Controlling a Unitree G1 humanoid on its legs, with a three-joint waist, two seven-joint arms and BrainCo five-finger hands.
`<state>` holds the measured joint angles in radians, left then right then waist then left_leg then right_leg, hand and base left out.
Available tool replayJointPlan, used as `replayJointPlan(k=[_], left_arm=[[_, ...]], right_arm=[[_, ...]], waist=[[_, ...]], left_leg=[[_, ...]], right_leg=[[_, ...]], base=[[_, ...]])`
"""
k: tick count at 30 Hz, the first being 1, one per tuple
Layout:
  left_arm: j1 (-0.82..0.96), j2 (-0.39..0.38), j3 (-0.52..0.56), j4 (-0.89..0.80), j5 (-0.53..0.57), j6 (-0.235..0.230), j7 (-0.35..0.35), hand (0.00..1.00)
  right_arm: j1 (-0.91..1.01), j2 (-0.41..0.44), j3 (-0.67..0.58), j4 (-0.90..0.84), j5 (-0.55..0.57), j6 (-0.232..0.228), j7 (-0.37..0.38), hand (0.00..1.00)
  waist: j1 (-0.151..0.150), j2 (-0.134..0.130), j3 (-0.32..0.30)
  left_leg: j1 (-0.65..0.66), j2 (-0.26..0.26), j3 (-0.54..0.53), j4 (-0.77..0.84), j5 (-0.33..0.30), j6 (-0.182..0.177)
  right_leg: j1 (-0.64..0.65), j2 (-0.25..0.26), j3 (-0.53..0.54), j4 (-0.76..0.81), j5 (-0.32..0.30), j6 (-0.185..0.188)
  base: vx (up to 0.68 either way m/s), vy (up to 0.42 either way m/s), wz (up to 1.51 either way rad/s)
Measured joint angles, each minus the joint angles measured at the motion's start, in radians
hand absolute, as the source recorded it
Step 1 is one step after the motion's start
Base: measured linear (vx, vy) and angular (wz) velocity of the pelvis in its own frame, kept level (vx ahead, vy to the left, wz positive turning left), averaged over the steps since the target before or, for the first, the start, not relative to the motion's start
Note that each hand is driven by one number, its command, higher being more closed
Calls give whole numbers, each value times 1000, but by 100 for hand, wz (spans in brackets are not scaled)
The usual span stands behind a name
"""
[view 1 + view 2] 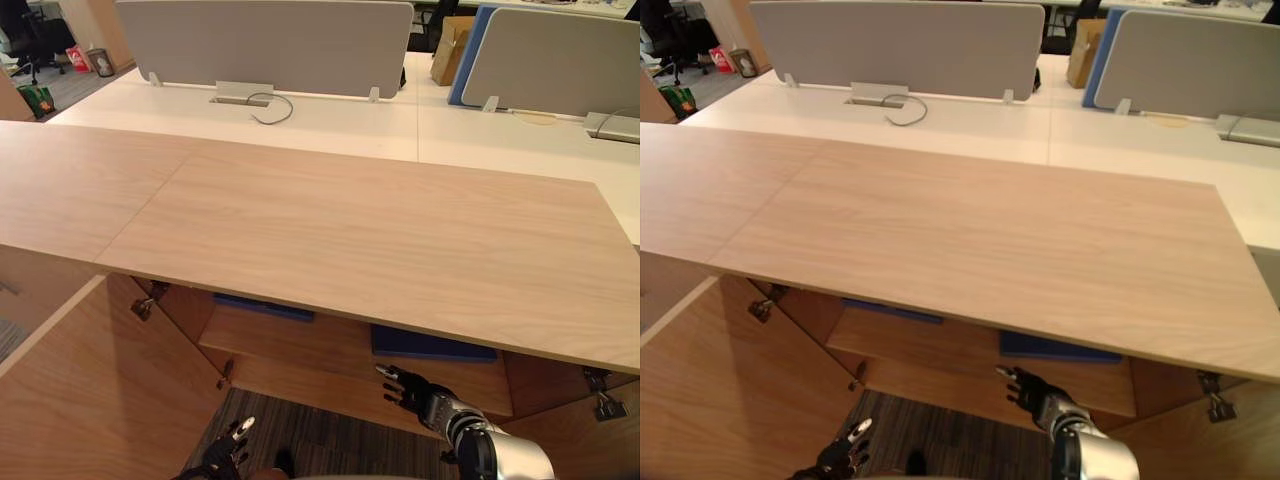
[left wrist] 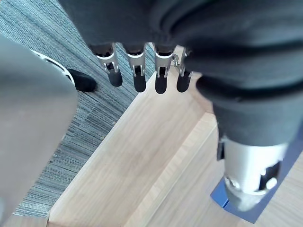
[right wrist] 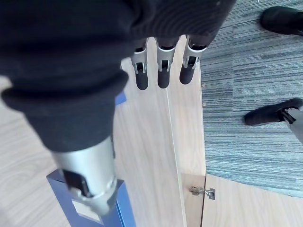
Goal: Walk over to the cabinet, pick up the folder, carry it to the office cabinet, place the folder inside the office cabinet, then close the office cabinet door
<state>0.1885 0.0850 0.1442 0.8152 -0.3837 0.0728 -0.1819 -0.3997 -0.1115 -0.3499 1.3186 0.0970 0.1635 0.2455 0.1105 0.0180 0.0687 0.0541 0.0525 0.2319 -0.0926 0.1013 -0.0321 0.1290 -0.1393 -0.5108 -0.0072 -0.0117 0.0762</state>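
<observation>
The office cabinet [image 1: 380,230] has a broad light wood top, and both doors below stand open. On its inner shelf [image 1: 300,345] lie two dark blue folders: one at the right [image 1: 430,344] and one further left [image 1: 262,306]. My right hand [image 1: 410,388] hovers open at the shelf's front edge, just below the right folder, with fingers spread and holding nothing. In the right wrist view the straight fingers [image 3: 163,71] point over the shelf, with the blue folder [image 3: 125,210] beside the thumb. My left hand [image 1: 228,450] hangs open low over the carpet; its fingers [image 2: 137,75] are straight.
The left door [image 1: 80,390] swings out toward me, and the right door [image 1: 585,425] stands open at the lower right. Striped grey carpet [image 1: 320,435] lies in front of the cabinet. White desks [image 1: 330,115] with grey dividers [image 1: 265,45] stand behind the cabinet.
</observation>
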Motion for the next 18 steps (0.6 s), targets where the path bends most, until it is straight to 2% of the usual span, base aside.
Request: replayJointPlan(k=[8,18], left_arm=[[-28,-1,7,42,5,-2,0,0],[-47,-2,9,82,35,-15,0,0]], right_arm=[[0,21,1,-3,43,-3,-3,0],[1,40,29,-3,44,-10,-24,0]], waist=[[-3,-1,-4],[-9,-1,-4]], left_leg=[[20,-2,1,0,1,2],[18,-2,1,-1,-3,0]], right_leg=[[30,6,0,-21,10,1],[31,9,0,-28,10,0]], base=[[0,0,0],[0,0,0]])
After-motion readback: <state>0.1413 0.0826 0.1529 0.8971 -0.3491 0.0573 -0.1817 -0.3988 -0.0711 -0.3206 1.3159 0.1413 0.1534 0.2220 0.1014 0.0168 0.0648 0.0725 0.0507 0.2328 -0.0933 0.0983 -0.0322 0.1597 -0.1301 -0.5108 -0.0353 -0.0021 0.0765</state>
